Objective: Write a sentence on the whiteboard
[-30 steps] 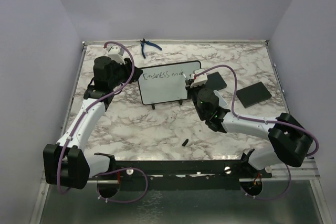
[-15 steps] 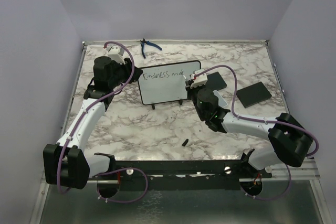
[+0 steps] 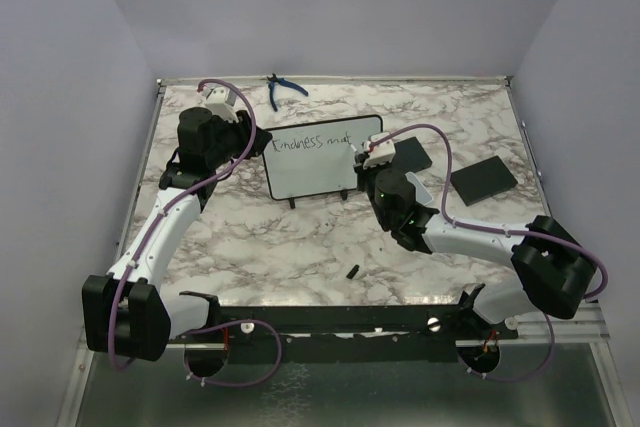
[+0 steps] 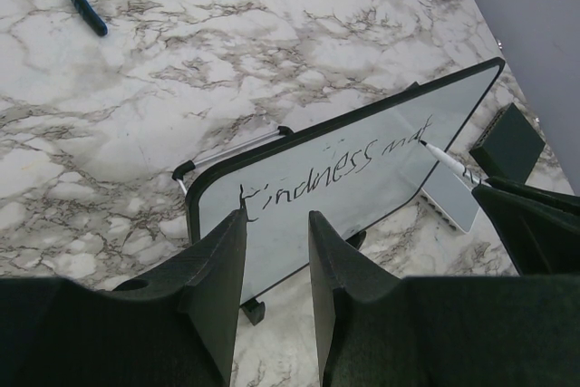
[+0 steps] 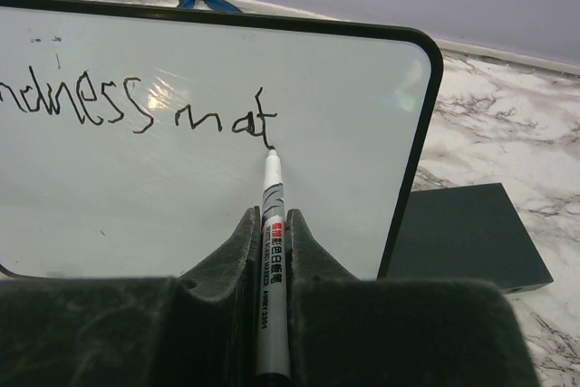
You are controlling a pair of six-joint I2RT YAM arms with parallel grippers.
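Clamping the marker (image 5: 272, 260) at sentence (image 5: 136, 111) "Kindness mat", right end effector (image 5: 270, 219) is closed; left end effector (image 4: 276, 219): grip unclear.

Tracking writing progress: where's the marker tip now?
Right wrist view: the marker, held by the right gripper, touches the whiteboard right of centre, at the foot of the last written t.

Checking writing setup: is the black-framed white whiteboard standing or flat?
Standing: the whiteboard rests on its long edge, raised on small black feet.
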